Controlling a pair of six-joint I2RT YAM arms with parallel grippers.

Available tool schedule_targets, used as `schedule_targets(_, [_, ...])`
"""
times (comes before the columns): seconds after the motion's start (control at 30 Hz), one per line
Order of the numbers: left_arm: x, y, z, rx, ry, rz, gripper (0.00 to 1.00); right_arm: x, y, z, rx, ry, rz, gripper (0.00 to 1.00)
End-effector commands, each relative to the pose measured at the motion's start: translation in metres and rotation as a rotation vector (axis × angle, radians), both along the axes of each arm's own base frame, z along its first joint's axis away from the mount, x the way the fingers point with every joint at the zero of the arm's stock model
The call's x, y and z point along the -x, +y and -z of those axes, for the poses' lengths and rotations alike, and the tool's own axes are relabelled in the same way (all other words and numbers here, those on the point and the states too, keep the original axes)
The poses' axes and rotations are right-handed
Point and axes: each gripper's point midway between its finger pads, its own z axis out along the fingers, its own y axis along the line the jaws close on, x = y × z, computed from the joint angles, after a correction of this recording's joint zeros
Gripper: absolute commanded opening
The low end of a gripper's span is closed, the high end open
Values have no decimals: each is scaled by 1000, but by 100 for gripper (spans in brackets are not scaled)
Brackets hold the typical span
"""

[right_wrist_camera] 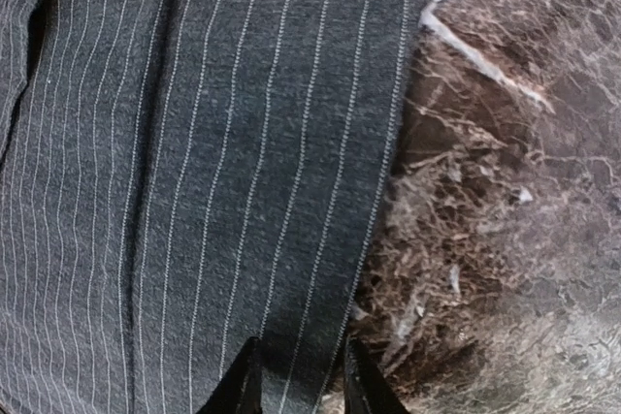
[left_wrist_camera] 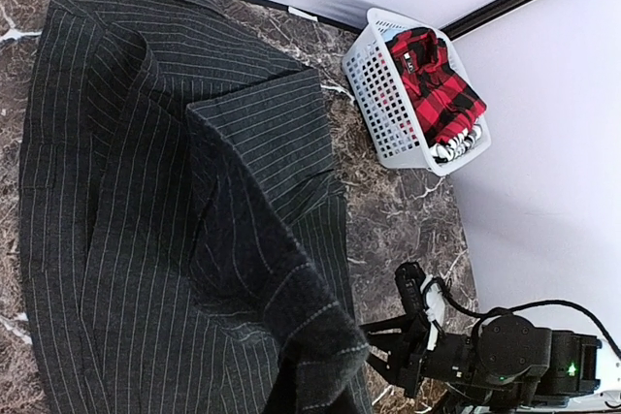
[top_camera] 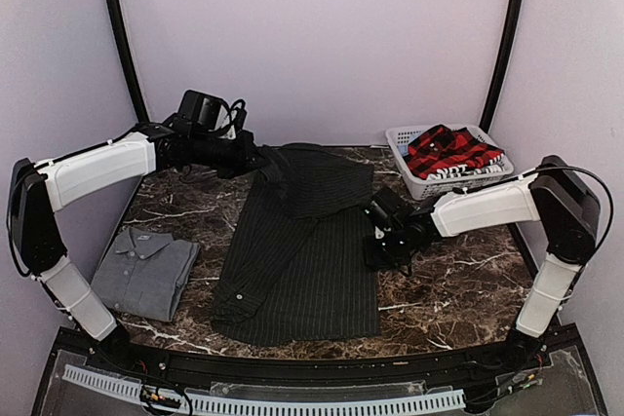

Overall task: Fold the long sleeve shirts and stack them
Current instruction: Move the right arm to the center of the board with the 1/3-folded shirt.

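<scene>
A black pinstripe shirt lies spread in the middle of the brown, white-veined marble table. It is soft woven cloth with fine pale lines. Its near hem runs straight, and its far part is doubled over into a slanted flap.

The left pincer sits at the far left corner of the pinstripe shirt. It is closed tight on a bunched fold of that cloth, which rises in a ridge toward the wrist camera. The right pincer is low over the pinstripe shirt's right edge. Its two black fingers stand a narrow gap apart with the hem lying between them. From here I cannot tell whether they pinch the cloth or only straddle it.

Left of the pinstripe shirt, and apart from it, a plain grey shirt lies folded into a neat rectangle with its collar showing. Off to the far right of the pinstripe shirt stands a white plastic basket with lattice walls. A crumpled red-and-black plaid shirt fills it and humps above the rim.

Bare marble shows as a thin strip between the pinstripe shirt and the grey shirt. A wider patch lies right of the pinstripe shirt, reaching to the basket.
</scene>
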Motion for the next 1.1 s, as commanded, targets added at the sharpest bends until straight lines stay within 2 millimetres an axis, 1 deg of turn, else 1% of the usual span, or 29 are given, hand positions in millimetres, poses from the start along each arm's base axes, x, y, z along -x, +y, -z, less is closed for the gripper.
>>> schedule_targets(0.0, [-6,-6,-32,40,-80,33,0,5,-1,14,72,32,-11,21])
schedule_targets(0.07, [-6,-7,-33,41,-81,36,0,6,2,17,87,39,-21,13])
schedule_targets(0.13, [-7,-8,-33,47,-82,42,0,8,-3,21,119,50,-15,3])
schedule_targets(0.17, [-8,-10,-35,52,-84,45,0,7,-8,22,140,48,-9,0])
schedule_targets(0.33, [-11,-17,-41,79,-91,62,0,1,-31,21,199,39,11,0])
schedule_targets(0.5, [-15,-31,-48,96,-103,90,0,-3,-60,22,217,41,60,0])
schedule_targets(0.63, [-19,-41,-51,116,-102,96,0,-9,-72,16,219,26,88,0])
schedule_targets(0.73, [-24,-43,-52,122,-103,79,0,-12,-69,9,199,21,77,0])
schedule_targets(0.8, [-26,-43,-54,125,-108,70,0,-8,-64,0,171,18,65,11])
schedule_targets(0.9, [-27,-45,-57,133,-115,74,0,7,-62,-15,138,15,65,26])
schedule_targets(0.97, [-28,-46,-60,139,-121,78,0,24,-62,-20,112,39,67,29])
schedule_targets(1.07, [-28,-48,-63,147,-130,90,0,58,-60,-20,92,90,68,29])
